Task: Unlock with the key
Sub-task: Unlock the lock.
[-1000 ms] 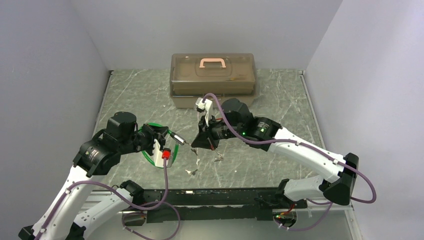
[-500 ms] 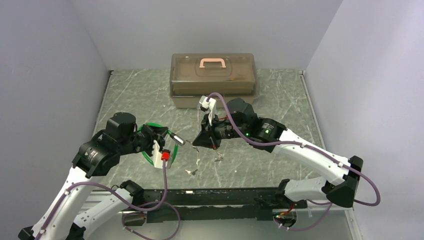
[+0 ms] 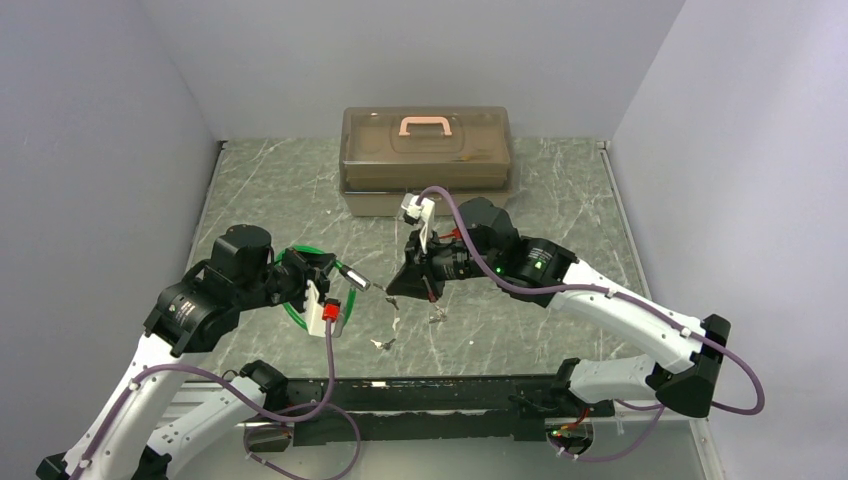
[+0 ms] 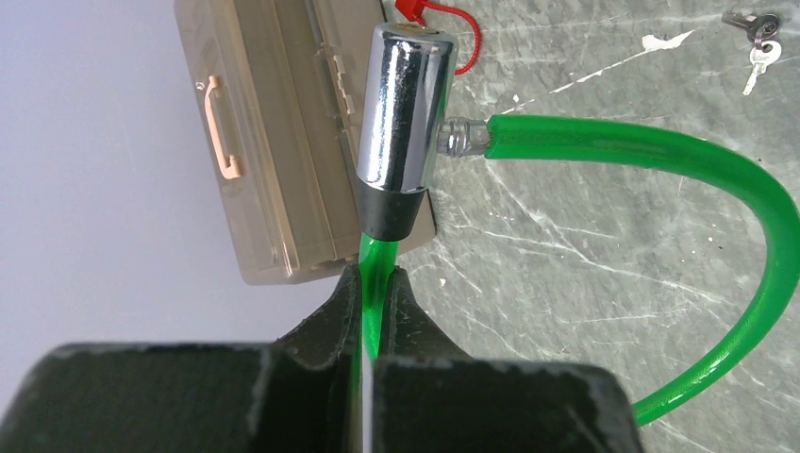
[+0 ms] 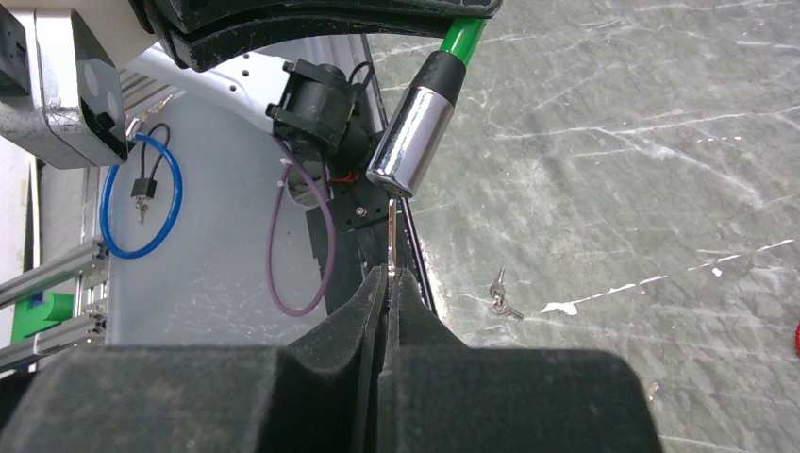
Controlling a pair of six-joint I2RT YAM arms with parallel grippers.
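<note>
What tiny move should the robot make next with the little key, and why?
Probably ease the right pincer forward so the key slides into the shiny lock barrel. The key is pinched in the shut right pincer with its tip right at the barrel's end face, and the left pincer is shut on the green cable just behind the barrel.

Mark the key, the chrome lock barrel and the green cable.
key point(image 5: 391, 236): right wrist view, middle of its thin blade.
chrome lock barrel point(image 4: 401, 113): left wrist view, middle of its shiny side.
green cable point(image 4: 651, 149): left wrist view, upper run of the loop.
</note>
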